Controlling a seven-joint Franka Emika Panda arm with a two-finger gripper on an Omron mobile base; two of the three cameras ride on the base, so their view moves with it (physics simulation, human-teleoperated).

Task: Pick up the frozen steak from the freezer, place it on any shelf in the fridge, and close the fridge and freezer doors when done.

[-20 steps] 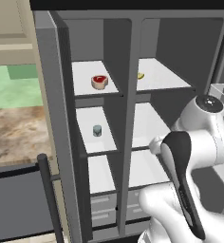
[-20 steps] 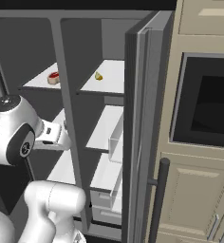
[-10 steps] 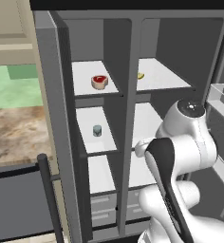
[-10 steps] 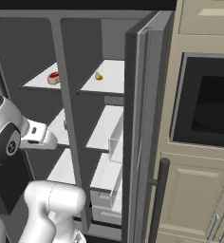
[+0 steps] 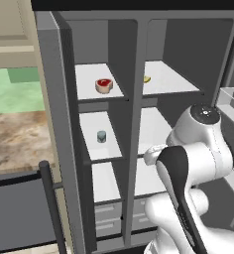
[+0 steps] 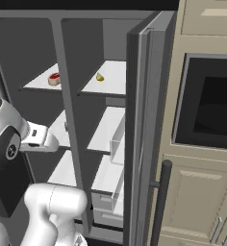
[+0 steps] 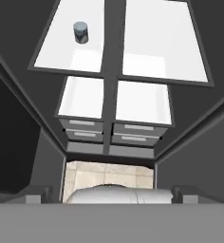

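Note:
The frozen steak [image 5: 104,85] [image 6: 54,78] lies on the top white board of the freezer [image 5: 96,59], the narrow left compartment. The fridge [image 5: 198,44] is the wider compartment to its right, with a white shelf [image 5: 171,82] at the same height. Both doors stand open: the freezer door [image 5: 52,99] on the left and the fridge door [image 6: 142,120] on the right. My gripper [image 7: 111,192] is open and holds nothing. It hangs in front of the centre divider at middle-shelf height and points down, well below the steak. Its hand [image 6: 41,139] shows beside the divider.
A grey-teal can [image 5: 101,136] [image 7: 80,32] stands on the freezer's middle board and a small yellow item [image 5: 146,78] on the fridge's top shelf. Grey drawers [image 7: 111,133] sit at the bottom. A wall oven [image 6: 207,105] is right of the fridge door, a stone counter [image 5: 15,139] left.
The arm has swung left and its hand has come from the upper right down to the centre divider. It has moved back a little to the right over the last half second. The steak has not moved.

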